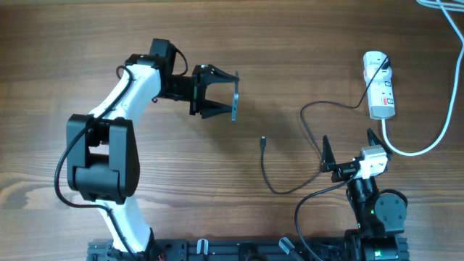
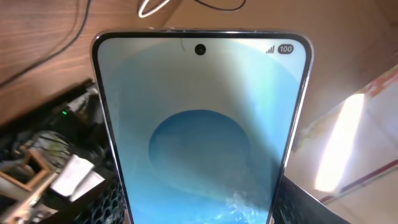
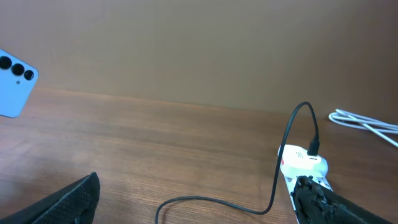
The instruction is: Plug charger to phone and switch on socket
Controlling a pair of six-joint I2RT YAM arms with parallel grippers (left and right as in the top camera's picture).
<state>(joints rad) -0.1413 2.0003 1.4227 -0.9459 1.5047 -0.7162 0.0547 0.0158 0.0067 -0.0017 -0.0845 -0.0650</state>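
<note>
Above the table (image 1: 290, 43), left tool (image 1: 232, 96) pinches the phone (image 2: 199, 137) (screen lit), right tool (image 1: 347, 138) stands spread.

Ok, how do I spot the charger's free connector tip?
At the right side of the table sits the white socket. The thin black charger cable leaves its far end, loops left and ends in the connector tip at mid-table. Unlike the thick white cord, it is black and lies loose.

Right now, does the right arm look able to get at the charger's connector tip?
Probably yes. The connector tip lies on bare table, and the right gripper, open and empty, is close by with only the charger's own cable between.
</note>
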